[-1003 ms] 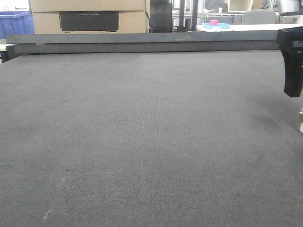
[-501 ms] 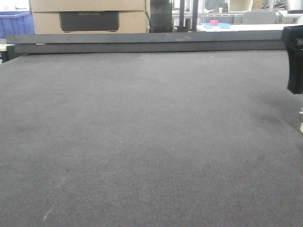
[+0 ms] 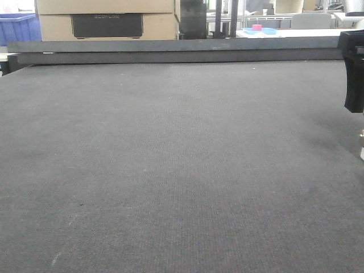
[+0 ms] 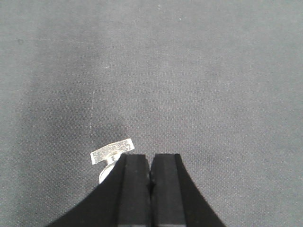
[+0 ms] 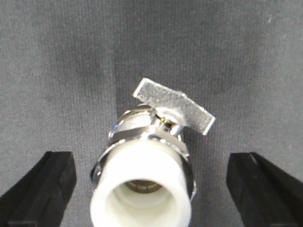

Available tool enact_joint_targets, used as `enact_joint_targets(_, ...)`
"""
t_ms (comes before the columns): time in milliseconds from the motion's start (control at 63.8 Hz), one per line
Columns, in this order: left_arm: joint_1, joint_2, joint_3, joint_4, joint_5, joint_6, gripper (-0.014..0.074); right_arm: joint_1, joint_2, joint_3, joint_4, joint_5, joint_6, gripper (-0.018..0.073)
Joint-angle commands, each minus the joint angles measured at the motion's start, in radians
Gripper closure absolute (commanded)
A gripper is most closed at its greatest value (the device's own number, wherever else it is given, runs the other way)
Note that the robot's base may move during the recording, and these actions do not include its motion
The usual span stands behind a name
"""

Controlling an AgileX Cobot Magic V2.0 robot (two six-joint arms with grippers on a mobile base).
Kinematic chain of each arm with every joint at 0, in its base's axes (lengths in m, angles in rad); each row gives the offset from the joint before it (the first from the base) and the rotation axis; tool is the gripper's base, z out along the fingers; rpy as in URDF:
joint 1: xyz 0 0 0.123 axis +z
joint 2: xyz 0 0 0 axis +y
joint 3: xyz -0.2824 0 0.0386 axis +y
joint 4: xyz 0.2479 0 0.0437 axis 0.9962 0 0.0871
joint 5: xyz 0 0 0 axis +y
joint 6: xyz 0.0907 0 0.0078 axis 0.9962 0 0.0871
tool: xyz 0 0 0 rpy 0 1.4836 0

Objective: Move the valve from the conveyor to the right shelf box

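The valve (image 5: pixel 151 156), chrome with a white pipe end and a flat T handle, lies on the dark-grey conveyor (image 3: pixel 170 159). My right gripper (image 5: pixel 150 161) is open, one black finger on each side of the valve and neither touching it. In the front view one right fingertip (image 3: pixel 354 85) hangs at the right edge, above a pale sliver of the valve (image 3: pixel 362 147). My left gripper (image 4: pixel 150 158) is shut with nothing between its pads. A valve handle (image 4: pixel 111 151) peeks out beside its left finger; I cannot tell if it is the same valve.
A black raised rail (image 3: pixel 170 57) runs along the belt's far edge. Behind it stand a cardboard box (image 3: pixel 105 20), a blue bin (image 3: pixel 17 25) and a white table with a blue tray (image 3: pixel 259 30). The shelf box is out of view.
In the front view the right gripper's finger has shifted right and slightly up over the last second, then held still. The belt looks the same.
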Motion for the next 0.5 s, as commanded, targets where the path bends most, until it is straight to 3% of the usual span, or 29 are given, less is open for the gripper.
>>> enact_joint_targets(0,-0.004,-0.002,-0.008,-0.010,-0.004,-0.002,0.0708,0.001,0.000,0.004,-0.021,-0.006,-0.005,0.0032)
enact_joint_targets(486,-0.004,-0.002,-0.008,-0.010,0.002,-0.002,0.0708,0.001,0.027,0.004,-0.024,0.001,-0.005,0.0064)
